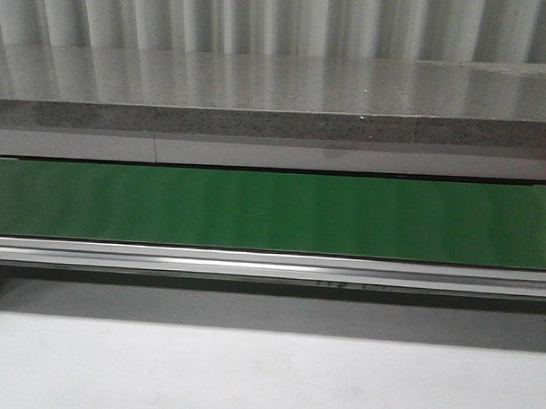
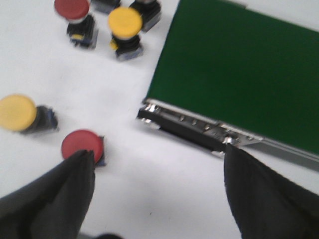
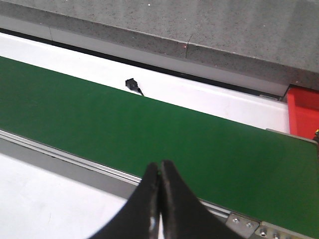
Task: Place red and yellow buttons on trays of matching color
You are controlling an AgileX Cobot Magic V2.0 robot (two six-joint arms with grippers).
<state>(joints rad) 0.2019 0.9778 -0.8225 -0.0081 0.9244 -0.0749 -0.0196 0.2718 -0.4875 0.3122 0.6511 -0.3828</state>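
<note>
In the left wrist view several buttons lie on the white table. A red button (image 2: 81, 145) sits just beyond one black finger (image 2: 70, 189) of my open left gripper (image 2: 158, 155), which holds nothing. A yellow button (image 2: 18, 113) stands upright beside it. Farther off stand another red button (image 2: 73, 10) and another yellow button (image 2: 124, 24). My right gripper (image 3: 160, 165) is shut with nothing between its fingers, hovering at the green belt's near rail. A corner of a red tray (image 3: 304, 112) shows past the belt's end. No yellow tray is in view.
A green conveyor belt (image 1: 273, 212) with a metal rail (image 1: 271, 264) runs across the front view, a grey stone ledge (image 1: 276, 124) behind it. The belt's end (image 2: 199, 129) lies close to the left gripper. A small black plug (image 3: 131, 83) lies beyond the belt.
</note>
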